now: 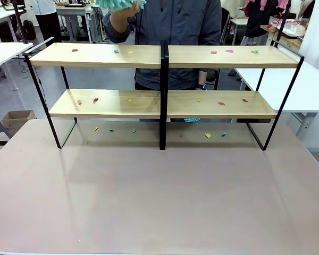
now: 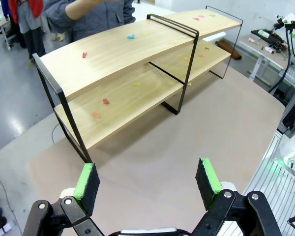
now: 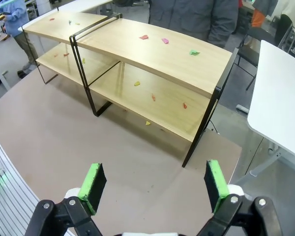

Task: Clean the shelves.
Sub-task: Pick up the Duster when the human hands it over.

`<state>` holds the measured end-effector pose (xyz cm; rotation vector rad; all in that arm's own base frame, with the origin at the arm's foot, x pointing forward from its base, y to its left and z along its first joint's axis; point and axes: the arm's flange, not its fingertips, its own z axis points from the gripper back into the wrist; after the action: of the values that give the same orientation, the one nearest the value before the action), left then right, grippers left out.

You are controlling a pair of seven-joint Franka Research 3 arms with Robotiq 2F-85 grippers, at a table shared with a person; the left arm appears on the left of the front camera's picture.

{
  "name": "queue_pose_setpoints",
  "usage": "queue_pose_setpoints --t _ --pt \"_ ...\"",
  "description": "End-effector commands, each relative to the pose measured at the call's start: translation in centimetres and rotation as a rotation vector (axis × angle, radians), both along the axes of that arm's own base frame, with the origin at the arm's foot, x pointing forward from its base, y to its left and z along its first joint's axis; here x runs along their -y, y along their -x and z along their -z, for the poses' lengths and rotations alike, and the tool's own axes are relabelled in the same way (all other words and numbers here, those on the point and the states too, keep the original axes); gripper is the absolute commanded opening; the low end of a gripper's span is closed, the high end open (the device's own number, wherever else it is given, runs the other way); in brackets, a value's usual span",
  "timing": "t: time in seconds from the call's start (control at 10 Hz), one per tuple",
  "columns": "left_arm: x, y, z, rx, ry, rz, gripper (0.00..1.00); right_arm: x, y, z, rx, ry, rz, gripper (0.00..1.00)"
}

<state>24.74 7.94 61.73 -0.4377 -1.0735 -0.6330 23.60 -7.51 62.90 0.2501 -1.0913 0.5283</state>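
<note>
Front view puts the wide two-tier shelves (image 1: pixel 95 56), light-wood boards in a thin black metal frame, at the far side of the pale bench (image 1: pixel 159 196), close to the person standing behind them. Small coloured paper scraps (image 1: pixel 74 50) dot both boards, and a few more lie on the bench under the lower board. The person's raised hand (image 1: pixel 118 18) holds a fluffy teal duster (image 1: pixel 128 4) above the top board, clear of it. From the wrist views, the left arm's jaws stand wide and empty, green pads (image 2: pixel 87 181) well apart, and the right arm's jaws likewise (image 3: pixel 94 183). I'd say cleaning has hardly begun; every tier needs sweeping.
</note>
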Motion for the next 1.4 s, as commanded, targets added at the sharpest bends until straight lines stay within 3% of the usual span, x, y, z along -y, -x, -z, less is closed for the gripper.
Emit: queue_pose_setpoints --t 0.0,0.8,0.9,1.0,1.1,1.2,1.3 --pt "0.2 0.0 -0.1 0.004 0.003 0.011 1.0 0.0 0.0 0.0 0.002 0.0 0.002 1.0" --pt "0.0 0.0 0.0 0.0 0.0 0.0 1.0 0.0 0.0 0.0 0.002 0.0 0.002 1.0" --pt "1.6 -1.1 -1.6 -0.099 0.067 0.075 1.0 0.0 0.0 0.0 0.002 0.0 0.002 1.0" --pt "3.4 -3.3 -3.6 -0.381 0.129 0.073 1.0 0.0 0.0 0.0 0.002 0.0 0.002 1.0" --pt "5.6 -6.4 -5.9 -0.485 0.296 0.092 1.0 0.0 0.0 0.0 0.002 0.0 0.002 1.0" --pt "7.9 -10.0 -7.5 -0.673 0.362 -0.016 1.0 0.0 0.0 0.0 0.002 0.0 0.002 1.0" --pt "10.2 -13.0 -7.8 -0.809 0.392 0.049 1.0 0.0 0.0 0.0 0.002 0.0 0.002 1.0"
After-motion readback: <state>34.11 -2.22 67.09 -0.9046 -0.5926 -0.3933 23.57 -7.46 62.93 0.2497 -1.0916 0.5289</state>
